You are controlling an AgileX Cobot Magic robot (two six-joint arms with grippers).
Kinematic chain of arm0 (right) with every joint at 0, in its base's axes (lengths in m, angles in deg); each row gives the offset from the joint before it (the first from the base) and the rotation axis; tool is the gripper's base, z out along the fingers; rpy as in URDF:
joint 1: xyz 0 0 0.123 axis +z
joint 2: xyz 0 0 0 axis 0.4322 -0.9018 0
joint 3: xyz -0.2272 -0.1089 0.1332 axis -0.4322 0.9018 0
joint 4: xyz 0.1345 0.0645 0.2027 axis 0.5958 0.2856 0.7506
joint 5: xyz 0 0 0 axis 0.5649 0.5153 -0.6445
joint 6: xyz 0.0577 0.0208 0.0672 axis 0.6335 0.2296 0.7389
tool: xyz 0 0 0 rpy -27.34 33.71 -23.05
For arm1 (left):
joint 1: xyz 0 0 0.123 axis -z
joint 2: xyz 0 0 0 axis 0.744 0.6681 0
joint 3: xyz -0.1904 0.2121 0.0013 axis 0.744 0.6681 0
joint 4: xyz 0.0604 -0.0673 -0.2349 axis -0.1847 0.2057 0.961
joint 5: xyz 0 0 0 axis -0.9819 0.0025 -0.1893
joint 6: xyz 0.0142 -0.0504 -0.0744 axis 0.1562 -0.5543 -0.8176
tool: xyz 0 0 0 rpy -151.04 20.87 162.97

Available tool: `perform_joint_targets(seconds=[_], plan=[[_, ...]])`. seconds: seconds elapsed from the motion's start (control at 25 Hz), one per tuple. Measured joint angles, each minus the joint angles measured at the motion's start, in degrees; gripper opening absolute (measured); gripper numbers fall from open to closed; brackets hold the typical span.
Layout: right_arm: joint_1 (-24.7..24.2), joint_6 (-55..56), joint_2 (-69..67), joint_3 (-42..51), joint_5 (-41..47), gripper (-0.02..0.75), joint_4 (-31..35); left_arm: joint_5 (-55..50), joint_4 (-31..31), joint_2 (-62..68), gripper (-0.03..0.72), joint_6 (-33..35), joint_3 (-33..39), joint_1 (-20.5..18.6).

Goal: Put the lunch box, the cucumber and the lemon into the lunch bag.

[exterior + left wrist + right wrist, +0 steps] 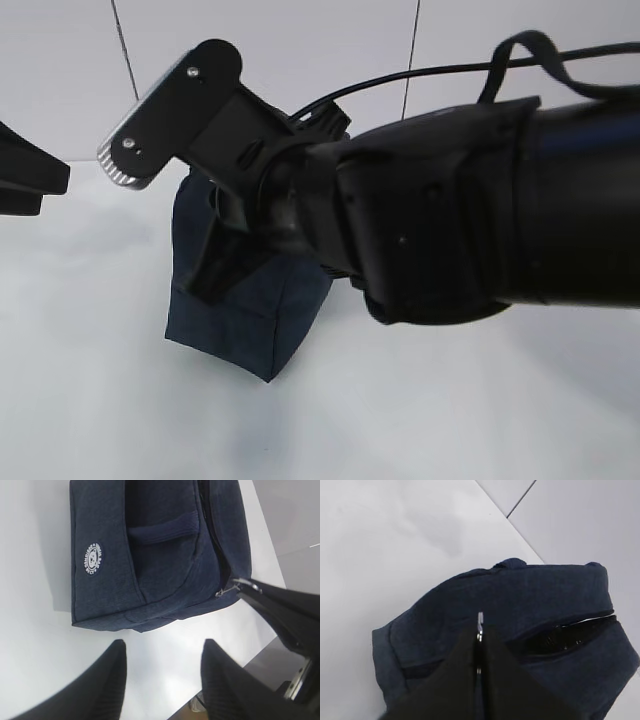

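Observation:
The dark navy lunch bag (245, 315) stands on the white table, mostly hidden behind my right arm. It also shows in the left wrist view (150, 550) with a round white logo patch and in the right wrist view (520, 605). My right gripper (480, 635) is shut on the silver zipper pull (480, 620); the zipper gapes partly open to its right. The pull and right fingertip also show in the left wrist view (239, 585). My left gripper (162, 652) is open and empty, above the table beside the bag. Lunch box, cucumber and lemon are out of view.
The white table (450, 400) runs to a tiled wall at the back. The table's edge (260, 652) lies close to the bag's zipper end. The left arm's dark tip (30, 180) shows at the far left.

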Motion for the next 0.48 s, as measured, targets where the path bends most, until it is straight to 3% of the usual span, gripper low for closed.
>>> perform_joint_targets(seconds=[0.48], plan=[[-7.0, 1.5, 0.0, 0.0, 15.3, 0.008, -0.8, 0.0, 0.1, 0.0, 0.352, 0.0, 0.0, 0.0]])
